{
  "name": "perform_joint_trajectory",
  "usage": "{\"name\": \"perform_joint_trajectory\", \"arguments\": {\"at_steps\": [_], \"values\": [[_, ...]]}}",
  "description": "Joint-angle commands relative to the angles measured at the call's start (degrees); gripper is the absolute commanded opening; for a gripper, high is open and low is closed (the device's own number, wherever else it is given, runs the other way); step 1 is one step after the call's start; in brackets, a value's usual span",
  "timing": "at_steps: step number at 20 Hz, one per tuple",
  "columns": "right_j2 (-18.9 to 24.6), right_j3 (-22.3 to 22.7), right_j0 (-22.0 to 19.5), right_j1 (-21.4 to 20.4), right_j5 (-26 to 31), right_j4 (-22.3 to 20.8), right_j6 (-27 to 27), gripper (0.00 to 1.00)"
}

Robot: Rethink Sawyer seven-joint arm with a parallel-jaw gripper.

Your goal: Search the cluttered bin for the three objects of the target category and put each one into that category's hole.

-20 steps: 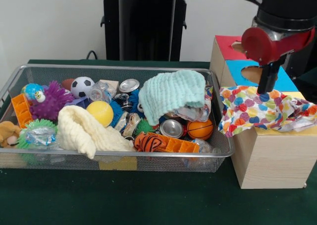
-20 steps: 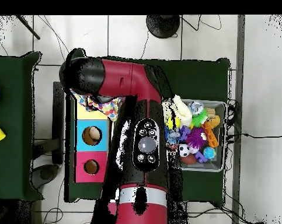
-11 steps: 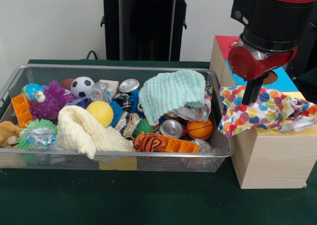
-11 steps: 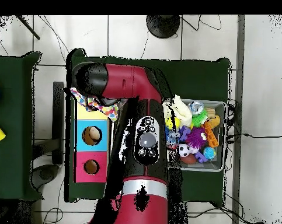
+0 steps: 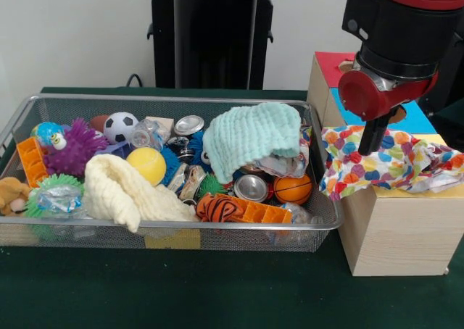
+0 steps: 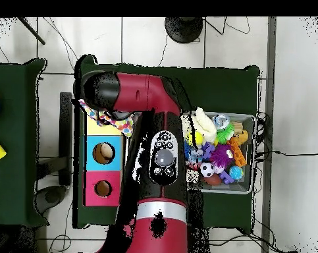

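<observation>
A cloth with coloured spots (image 5: 391, 162) lies crumpled over the yellow end of the wooden box (image 5: 395, 231), hanging a little over the side that faces the bin. My gripper (image 5: 372, 145) hangs straight down onto the cloth's top and touches it or nearly so. It is closed. In the wire bin (image 5: 167, 238) a mint cloth (image 5: 250, 137) is draped over cans at the right, and a cream cloth (image 5: 123, 188) lies at the front left. From overhead the spotted cloth (image 6: 112, 118) peeks out under the arm, which hides the gripper.
The box top has a blue section (image 5: 417, 119) and a red section (image 5: 330, 64), each with a hole (image 6: 103, 153) (image 6: 103, 189). The bin also holds balls, crushed cans, spiky toys, an orange block and a tiger toy (image 5: 217, 207). A black stand (image 5: 210, 32) rises behind it.
The arm has moved a little toward the bin and lowered over the spotted cloth, then edged slightly back right. The cloth and bin contents have not visibly moved.
</observation>
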Motion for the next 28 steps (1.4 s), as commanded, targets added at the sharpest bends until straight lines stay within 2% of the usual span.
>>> {"name": "perform_joint_trajectory", "arguments": {"at_steps": [1, 10, 28], "values": [[4.19, 6.03, -0.12, 0.48, -2.83, 0.29, 10.26, 0.00], [5.22, 9.05, -0.54, 0.59, -5.79, 0.16, 9.15, 0.00], [5.71, 12.89, 0.27, 0.96, -8.25, 1.67, 11.65, 0.00]]}}
